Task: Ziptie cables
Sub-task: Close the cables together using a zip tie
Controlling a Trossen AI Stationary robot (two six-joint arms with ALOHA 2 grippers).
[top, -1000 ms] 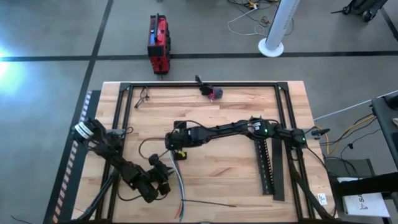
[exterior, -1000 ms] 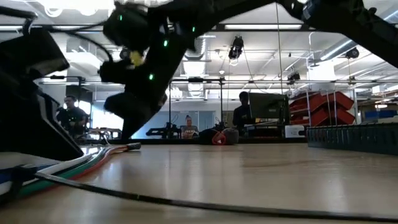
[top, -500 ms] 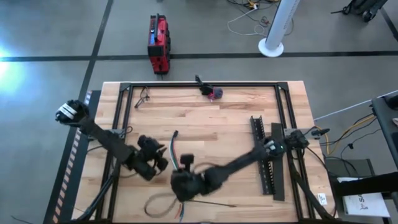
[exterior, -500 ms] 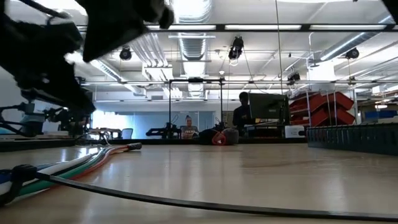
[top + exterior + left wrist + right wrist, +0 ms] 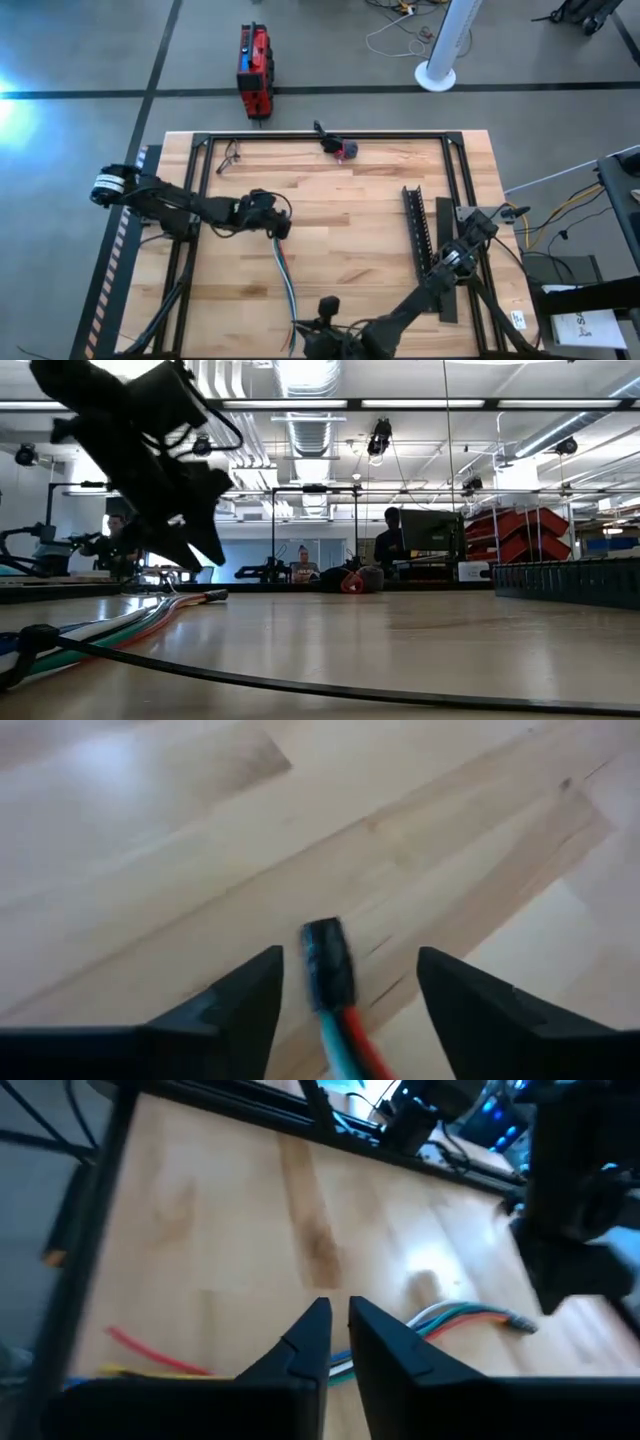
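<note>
Two pincers: the left pincer (image 5: 281, 228) gapes over the cables' (image 5: 287, 280) far tip; the bundle runs far-to-near toward the right pincer (image 5: 338, 1342), nearly shut.

Both arms are dark, near-black, built of slim tubular links joined by bulkier rounded joints. The left arm (image 5: 190, 208), at mid-left of the high view, carries a pale ring-shaped marking at its outer joint, upper left of the arm, and thin black cables loop beside its links. The right arm (image 5: 440, 275) runs along the lower right of that view, also with black cables trailing near its base. Each hand ends in two flat, matte black, wedge-shaped fingers (image 5: 225, 1010), tapering to blunt tips; the right hand's fingers (image 5: 300, 1342) look the same.
</note>
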